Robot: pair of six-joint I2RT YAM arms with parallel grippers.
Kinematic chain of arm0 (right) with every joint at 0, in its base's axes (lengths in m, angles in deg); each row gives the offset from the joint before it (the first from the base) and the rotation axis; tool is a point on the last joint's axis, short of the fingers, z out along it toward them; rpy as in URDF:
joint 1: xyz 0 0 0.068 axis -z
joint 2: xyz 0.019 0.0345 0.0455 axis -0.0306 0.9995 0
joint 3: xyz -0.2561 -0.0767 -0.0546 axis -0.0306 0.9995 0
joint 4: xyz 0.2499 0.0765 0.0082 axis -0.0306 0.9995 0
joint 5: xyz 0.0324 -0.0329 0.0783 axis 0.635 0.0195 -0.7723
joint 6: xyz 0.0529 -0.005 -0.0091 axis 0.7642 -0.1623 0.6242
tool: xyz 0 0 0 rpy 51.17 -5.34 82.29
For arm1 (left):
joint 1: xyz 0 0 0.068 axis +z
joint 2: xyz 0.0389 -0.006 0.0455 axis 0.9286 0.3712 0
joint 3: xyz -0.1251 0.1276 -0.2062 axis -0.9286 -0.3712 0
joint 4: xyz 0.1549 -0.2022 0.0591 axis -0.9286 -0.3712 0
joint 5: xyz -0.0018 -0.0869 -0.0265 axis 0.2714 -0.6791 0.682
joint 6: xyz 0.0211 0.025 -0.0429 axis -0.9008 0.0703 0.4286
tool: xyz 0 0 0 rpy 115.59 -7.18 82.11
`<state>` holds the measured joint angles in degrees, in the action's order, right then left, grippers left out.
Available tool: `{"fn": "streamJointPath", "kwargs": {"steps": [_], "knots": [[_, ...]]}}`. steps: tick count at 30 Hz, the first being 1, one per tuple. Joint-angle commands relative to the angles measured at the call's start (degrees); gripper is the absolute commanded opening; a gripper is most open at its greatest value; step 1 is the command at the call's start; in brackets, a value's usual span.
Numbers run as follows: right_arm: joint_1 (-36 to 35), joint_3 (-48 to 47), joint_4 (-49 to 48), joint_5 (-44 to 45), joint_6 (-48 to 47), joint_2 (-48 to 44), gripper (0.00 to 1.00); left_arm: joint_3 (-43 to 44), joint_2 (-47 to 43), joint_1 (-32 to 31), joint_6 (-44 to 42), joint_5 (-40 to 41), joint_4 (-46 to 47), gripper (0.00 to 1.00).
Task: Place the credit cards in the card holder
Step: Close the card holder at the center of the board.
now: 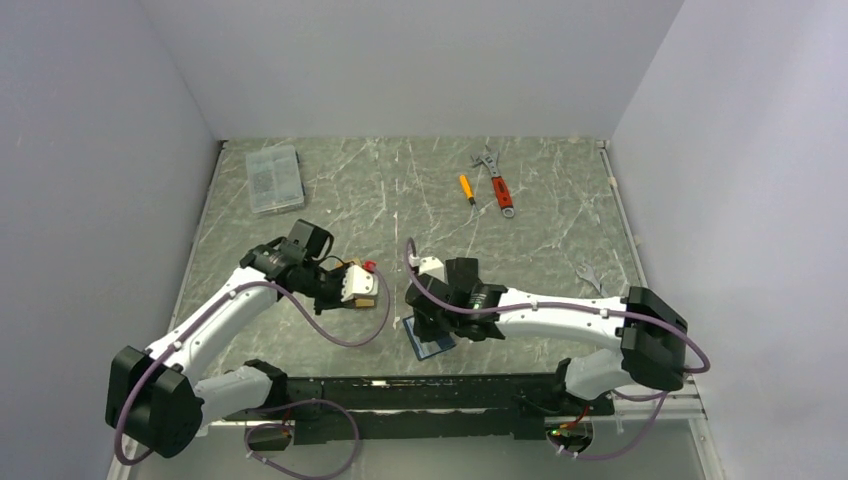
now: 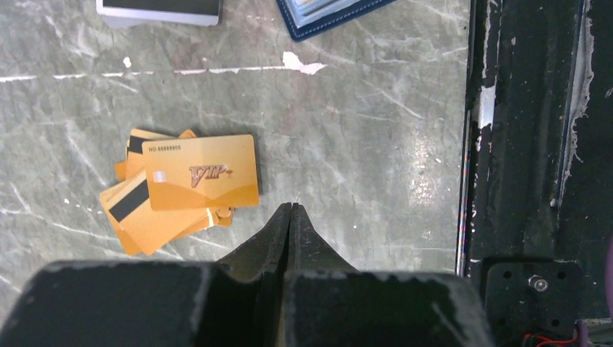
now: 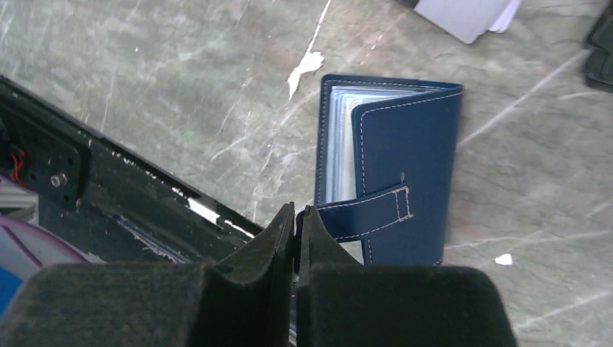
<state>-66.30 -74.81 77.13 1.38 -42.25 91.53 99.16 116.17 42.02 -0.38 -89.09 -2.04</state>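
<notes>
Several orange-tan credit cards (image 2: 181,184) lie in a loose fanned pile on the table, one showing a black stripe. My left gripper (image 2: 292,207) is shut and empty, just right of the pile and not touching it. A white-grey card (image 2: 159,9) lies further out. The navy card holder (image 3: 405,173) lies folded, with pale sleeves showing at its open edge. Its snap tab (image 3: 369,217) runs into my right gripper (image 3: 298,214), which is shut on the tab's end. From above, the card holder (image 1: 433,343) sits under the right gripper near the front rail.
A clear plastic box (image 1: 274,178) stands at the back left. An orange screwdriver (image 1: 467,189) and a red-handled wrench (image 1: 497,182) lie at the back right. The black mounting rail (image 1: 420,390) runs along the near edge, close to both grippers.
</notes>
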Motion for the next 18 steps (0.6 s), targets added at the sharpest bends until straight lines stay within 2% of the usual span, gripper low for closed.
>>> {"fn": "streamJointPath", "kwargs": {"steps": [1, 10, 11, 13, 16, 18], "knots": [[-0.2, -2.4, -2.9, -5.5, -3.1, 2.3, 0.0, -1.3, -2.6, 2.6, -3.2, -2.7, -2.7, 0.04], [0.7, -4.1, -10.4, -19.7, -8.2, 17.0, 0.0, -2.4, -5.5, 5.9, -4.2, -2.5, -4.4, 0.05], [0.7, -4.5, -10.4, -20.5, -8.4, 18.4, 0.15, -2.4, -5.6, 5.9, -4.2, -2.5, -4.5, 0.05], [0.9, -5.0, -10.4, -21.6, -8.6, 19.2, 0.36, -2.2, -5.7, 6.0, -4.1, -2.4, -4.8, 0.05], [1.4, -3.9, -11.1, -22.0, -8.6, 15.9, 0.53, -1.9, -5.3, 6.0, -4.3, -2.1, -4.9, 0.06], [2.0, -3.2, -11.5, -23.3, -8.9, 12.8, 0.58, -1.2, -4.8, 6.0, -4.3, -2.0, -5.1, 0.06]]}}
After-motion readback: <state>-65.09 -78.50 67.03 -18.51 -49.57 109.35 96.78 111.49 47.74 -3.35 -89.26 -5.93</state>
